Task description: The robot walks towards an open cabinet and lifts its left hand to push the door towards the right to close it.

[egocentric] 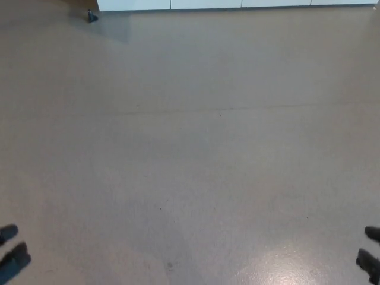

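Observation:
Only the bottom strip of a white cabinet (pixel 237 4) shows along the top edge of the head view, far ahead across the floor; its door is out of the picture. My left hand (pixel 12 252) pokes in at the bottom left corner, with just dark fingertips showing. At the bottom right corner, the fingertips of my right hand (pixel 371 255) show in the same way. Both hands hang low, far from the cabinet. Both hands are open and empty.
A wide beige floor (pixel 190 154) stretches between me and the cabinet. A small dark object (pixel 92 16) stands on the floor at the top left, near the cabinet's left end.

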